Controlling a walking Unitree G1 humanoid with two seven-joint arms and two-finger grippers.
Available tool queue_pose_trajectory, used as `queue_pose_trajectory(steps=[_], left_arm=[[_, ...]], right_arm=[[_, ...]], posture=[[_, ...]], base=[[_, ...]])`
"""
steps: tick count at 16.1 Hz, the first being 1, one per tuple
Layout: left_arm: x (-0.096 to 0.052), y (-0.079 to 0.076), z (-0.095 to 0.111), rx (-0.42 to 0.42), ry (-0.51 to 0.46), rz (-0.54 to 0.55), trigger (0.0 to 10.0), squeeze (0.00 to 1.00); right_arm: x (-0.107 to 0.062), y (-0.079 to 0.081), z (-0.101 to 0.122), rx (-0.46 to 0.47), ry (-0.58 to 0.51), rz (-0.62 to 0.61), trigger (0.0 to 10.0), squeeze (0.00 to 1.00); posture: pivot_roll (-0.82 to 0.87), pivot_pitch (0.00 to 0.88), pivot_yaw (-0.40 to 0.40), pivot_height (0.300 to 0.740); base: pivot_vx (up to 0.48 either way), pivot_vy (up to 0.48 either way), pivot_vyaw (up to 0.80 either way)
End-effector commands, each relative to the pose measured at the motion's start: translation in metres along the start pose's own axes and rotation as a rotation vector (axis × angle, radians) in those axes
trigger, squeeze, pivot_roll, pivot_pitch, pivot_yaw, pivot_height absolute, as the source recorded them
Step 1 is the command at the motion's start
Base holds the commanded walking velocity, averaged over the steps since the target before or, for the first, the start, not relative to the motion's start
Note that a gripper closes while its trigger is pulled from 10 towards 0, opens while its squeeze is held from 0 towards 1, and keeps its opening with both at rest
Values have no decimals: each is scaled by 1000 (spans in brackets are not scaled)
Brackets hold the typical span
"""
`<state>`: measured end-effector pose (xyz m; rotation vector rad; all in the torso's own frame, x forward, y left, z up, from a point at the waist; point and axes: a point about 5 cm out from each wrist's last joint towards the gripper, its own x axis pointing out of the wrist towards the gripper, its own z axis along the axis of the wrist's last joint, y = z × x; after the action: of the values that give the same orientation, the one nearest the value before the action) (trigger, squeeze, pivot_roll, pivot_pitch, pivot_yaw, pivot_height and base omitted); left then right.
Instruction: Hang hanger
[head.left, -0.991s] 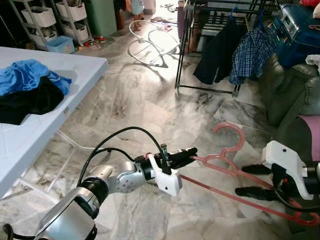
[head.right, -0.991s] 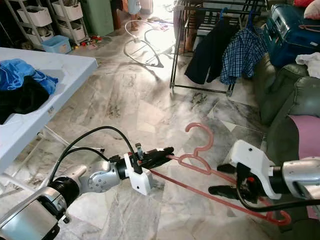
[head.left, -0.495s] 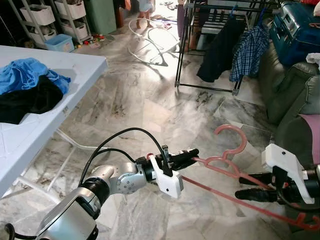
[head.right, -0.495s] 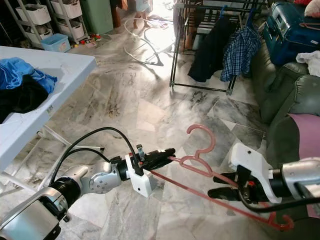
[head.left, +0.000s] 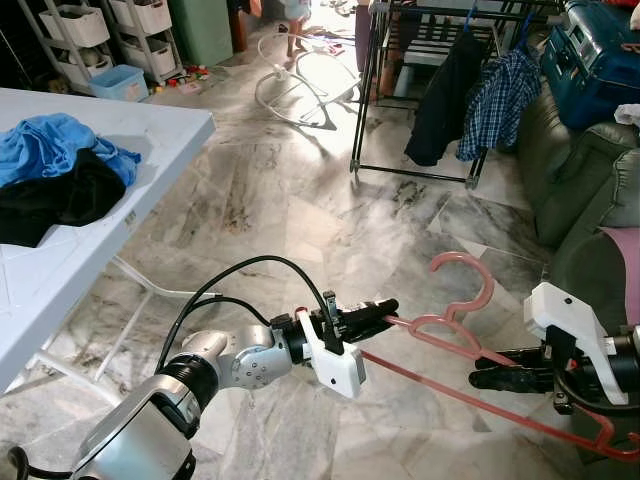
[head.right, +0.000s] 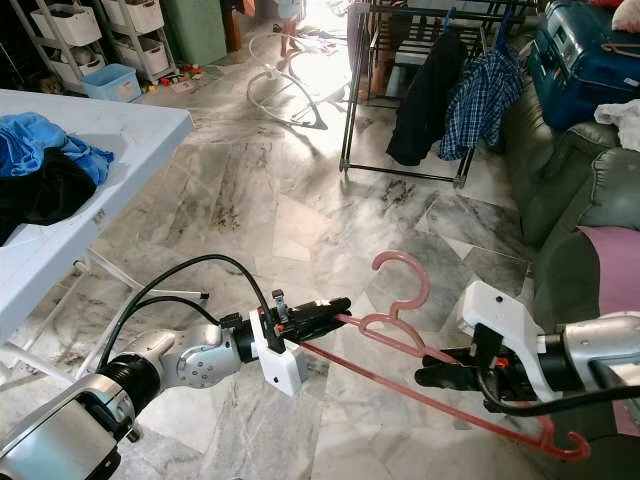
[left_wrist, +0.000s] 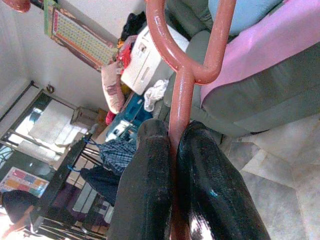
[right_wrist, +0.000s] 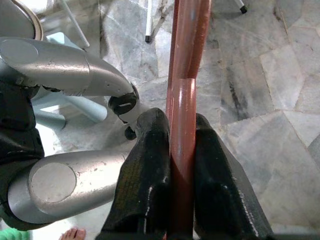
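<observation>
Ahead of both grippers stands the drying rack (head.left: 430, 100), well apart. The left gripper (head.left: 385, 308) is clamped on the pink hanger (head.left: 455, 335) at one end; the right gripper (head.left: 480, 377) pinches its sloping shoulder, hook (head.left: 470, 275) upward between them.

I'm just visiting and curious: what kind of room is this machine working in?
Probably a lived-in home's living or laundry area: a clothes rack hung with shirts, a marble-tiled floor, a dark sofa, and a white table bearing clothes.
</observation>
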<state>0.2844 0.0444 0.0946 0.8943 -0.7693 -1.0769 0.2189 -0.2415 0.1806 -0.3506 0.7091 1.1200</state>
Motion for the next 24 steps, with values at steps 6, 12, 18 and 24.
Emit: queue_pose_trajectory(steps=[6, 12, 18, 24], left_arm=[[4, -2, 5, -42, -45, -66, 10000, 1000], [6, -7, 5, -83, -35, -110, 10000, 1000], [1, -9, -8, -158, 89, -167, 10000, 1000], [-1, 8, -39, -583, 386, 214, 10000, 1000]], right_arm=[[6, 4, -1, -29, -3, -15, 0, 0], [34, 1, -12, -9, -79, -167, 0, 0], [56, 3, -31, 48, -104, -339, 0, 0], [85, 13, -51, 255, -225, -676, 0, 0]], posture=[[-117, 85, 17, 740], [-120, 86, 22, 740], [-121, 79, 33, 740], [-131, 68, 31, 740]], base=[[0, 0, 0], [0, 0, 0], [0, 0, 0], [0, 0, 0]])
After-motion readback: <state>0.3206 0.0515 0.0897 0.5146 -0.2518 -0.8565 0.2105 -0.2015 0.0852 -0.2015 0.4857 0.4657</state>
